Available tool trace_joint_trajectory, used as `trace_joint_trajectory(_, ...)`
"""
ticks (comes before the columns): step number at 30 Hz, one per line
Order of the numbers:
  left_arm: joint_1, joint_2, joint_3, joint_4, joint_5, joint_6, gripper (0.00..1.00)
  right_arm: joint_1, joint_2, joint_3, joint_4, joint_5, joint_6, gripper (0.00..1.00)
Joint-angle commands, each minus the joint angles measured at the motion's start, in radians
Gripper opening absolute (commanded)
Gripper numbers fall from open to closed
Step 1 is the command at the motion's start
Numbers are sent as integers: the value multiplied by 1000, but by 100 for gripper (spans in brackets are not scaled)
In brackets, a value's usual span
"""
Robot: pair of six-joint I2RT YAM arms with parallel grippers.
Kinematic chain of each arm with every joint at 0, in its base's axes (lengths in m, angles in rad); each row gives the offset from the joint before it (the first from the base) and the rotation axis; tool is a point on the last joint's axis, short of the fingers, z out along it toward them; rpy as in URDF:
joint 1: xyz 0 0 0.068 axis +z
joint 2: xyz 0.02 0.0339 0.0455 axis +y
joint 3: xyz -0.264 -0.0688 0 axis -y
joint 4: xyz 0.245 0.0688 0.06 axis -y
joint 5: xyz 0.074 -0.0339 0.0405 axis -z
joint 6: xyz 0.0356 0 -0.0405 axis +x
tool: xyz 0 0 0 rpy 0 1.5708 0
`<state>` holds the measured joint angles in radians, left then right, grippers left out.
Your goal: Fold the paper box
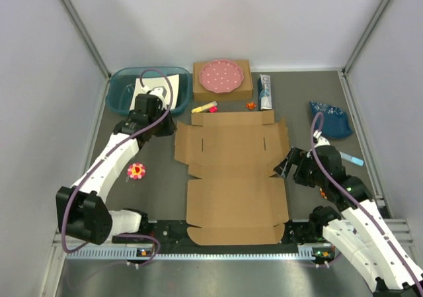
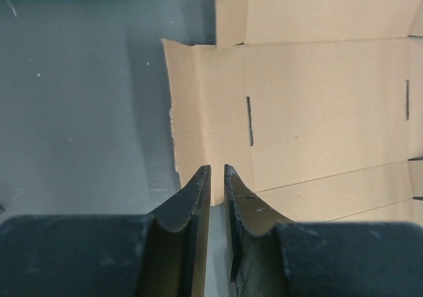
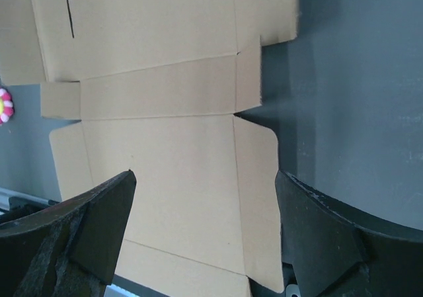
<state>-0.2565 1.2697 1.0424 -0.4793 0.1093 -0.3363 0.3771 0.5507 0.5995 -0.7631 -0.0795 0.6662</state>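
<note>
The paper box (image 1: 231, 178) lies flat and unfolded in the middle of the table (image 1: 158, 198), between the 2 arms. It is 1 cut sheet of plain brown corrugated cardboard, matte, with sharp crease lines, 2 thin slots in the far panel and rounded corners on the near flaps. Its long axis runs from the arm bases toward the far wall. A narrower strip joins the near panel and the far panel.

The left gripper (image 1: 160, 122) is just beside the far-left corner of the sheet, so the cardboard lies to its right. In the left wrist view its fingers (image 2: 201, 184) are almost together, with only a thin slit between them, and they clamp nothing. Their tips point at the edge of the left side flap.

The right gripper (image 1: 285, 167) is at the right edge of the sheet, near the narrow strip, so the cardboard lies to its left. Its dark, rough fingers stand wide apart and hold nothing.

Both arms are close to the sheet. I think the right one is better prepared, because a side flap is already in front of its spread fingers. No panel is raised yet, so the folding looks not started.
</note>
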Motion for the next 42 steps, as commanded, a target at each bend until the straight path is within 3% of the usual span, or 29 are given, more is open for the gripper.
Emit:
trace_joint_trajectory(1, 7, 26, 47, -48, -42, 16, 23, 11, -6, -1, 90, -34, 1, 87)
trace_joint_trajectory(2, 7, 23, 45, -42, -10, -3, 38, 11, -3, 9, 94, -23, -5, 88)
trace_joint_trajectory(4, 5, -3, 7, -21, 38, -58, 48, 11, 23, 29, 97, -10, -26, 88)
trace_joint_trajectory(9, -58, -162, -208, 203, 130, -180, 56, 11, 144, 129, 81, 203, -62, 89)
trace_joint_trajectory(14, -365, -285, -381, 314, 35, -286, 56, 8, 363, 232, 97, 352, -60, 90)
trace_joint_trajectory(17, -508, -319, -449, 382, 13, -354, 54, 2, 429, 244, 149, 359, -54, 89)
trace_joint_trajectory(25, -746, -257, -648, 499, -42, -444, 51, -6, 566, 206, 272, 301, -28, 89)
trace_joint_trajectory(29, -805, -240, -700, 516, -69, -480, 49, -6, 600, 169, 307, 258, -5, 89)
trace_joint_trajectory(33, -819, -196, -705, 434, -82, -498, 47, -4, 604, 119, 315, 198, 19, 88)
trace_joint_trajectory(37, -817, -202, -697, 280, -177, -509, 47, 20, 514, 28, 328, 161, 41, 88)
trace_joint_trajectory(42, -814, -322, -693, 119, -261, -530, 47, 29, 342, -17, 275, 136, 41, 87)
